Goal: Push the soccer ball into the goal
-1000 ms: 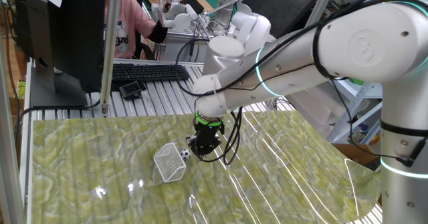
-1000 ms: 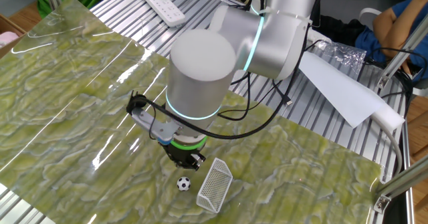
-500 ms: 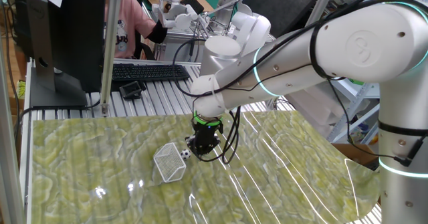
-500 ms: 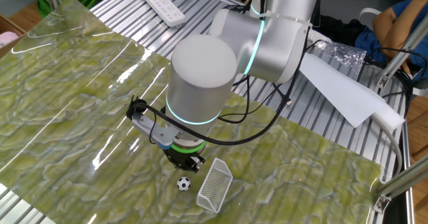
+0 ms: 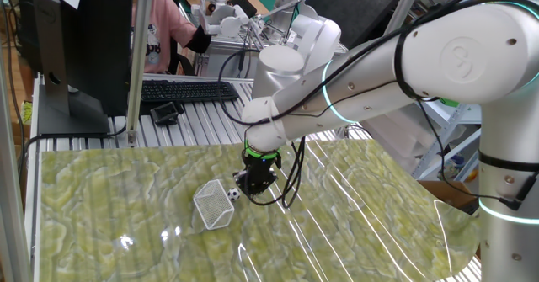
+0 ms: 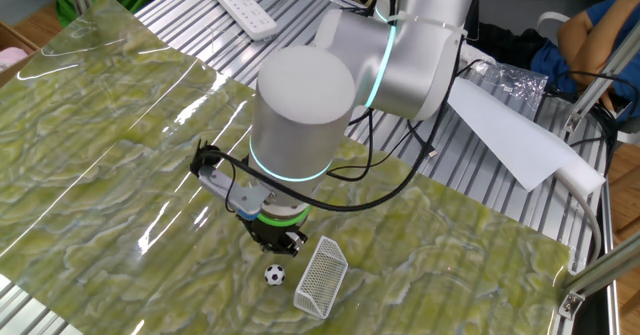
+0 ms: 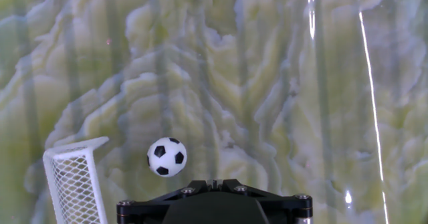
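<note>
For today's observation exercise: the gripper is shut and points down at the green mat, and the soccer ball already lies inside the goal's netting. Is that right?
Not quite. The soccer ball is not inside the goal; it lies on the mat just outside it, beside the goal mouth, as the hand view shows. The rest holds: the gripper is shut and points down at the green mat.

A green marbled mat (image 5: 126,189) with bright glare streaks covers the tabletop (image 6: 520,190), whose bare part is ribbed metal slats. Behind it stand a dark monitor (image 5: 76,46) and a black keyboard (image 5: 189,89). A white power strip (image 6: 245,10) and a white sheet (image 6: 510,135) lie on the slats.
</note>
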Tool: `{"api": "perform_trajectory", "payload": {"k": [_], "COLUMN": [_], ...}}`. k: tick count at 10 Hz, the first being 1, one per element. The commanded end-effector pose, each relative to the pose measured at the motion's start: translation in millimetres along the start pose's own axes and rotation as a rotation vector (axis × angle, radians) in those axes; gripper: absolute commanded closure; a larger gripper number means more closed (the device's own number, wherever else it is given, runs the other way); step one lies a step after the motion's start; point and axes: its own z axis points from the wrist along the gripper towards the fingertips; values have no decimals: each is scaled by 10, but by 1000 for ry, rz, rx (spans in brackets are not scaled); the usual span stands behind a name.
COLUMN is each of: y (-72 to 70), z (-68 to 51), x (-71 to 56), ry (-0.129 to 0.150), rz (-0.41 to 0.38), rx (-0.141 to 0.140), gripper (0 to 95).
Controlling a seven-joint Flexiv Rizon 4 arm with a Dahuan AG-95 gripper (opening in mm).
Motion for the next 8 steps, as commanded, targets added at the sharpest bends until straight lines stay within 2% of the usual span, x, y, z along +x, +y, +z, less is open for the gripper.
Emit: {"api": "perform_trajectory", "payload": {"k": [1,5,8], "y": [4,-4,-24], "z": [-53,-46,-47], "x": [-66,-97,-219], "ry": [14,9,11], "rz": [-14,-8,-11], "rx": [-2,0,-4], "gripper": [950,950,950]}}
